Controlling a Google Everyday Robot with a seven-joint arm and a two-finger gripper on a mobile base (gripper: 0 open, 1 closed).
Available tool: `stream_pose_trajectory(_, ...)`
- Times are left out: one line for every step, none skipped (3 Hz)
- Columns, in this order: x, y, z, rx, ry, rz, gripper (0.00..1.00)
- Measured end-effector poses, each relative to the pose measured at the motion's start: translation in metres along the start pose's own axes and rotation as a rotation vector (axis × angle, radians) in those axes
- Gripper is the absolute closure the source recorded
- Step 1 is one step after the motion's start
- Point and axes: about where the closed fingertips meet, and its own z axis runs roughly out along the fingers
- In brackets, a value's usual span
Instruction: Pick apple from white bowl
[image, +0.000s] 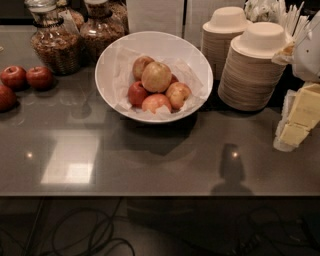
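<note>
While the apple (156, 76) is sitting in the white bowl (110, 65) in the camera view, smaller apples (172, 95) are propping it up, so it is lying topmost and, in my judgement, open to reach from above. It is looking round, with no clear long axis; stem direction not discernible. The gripper (296, 125) is hanging at the right edge, well apart from the bowl; spread or pressed together, cannot tell.

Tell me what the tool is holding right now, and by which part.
Nothing, as far as shows. The tool hangs at the right edge, apart from the white bowl; the apple lies in it atop the other apples.
</note>
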Motion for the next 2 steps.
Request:
stream_pose_trajectory(-0.0242, -0.014, 0.0042, 0.027, -0.032, -0.03, 0.0)
stream_pose_trajectory(-0.0243, -0.0141, 0.0042, 0.027, -0.033, -0.03, 0.0)
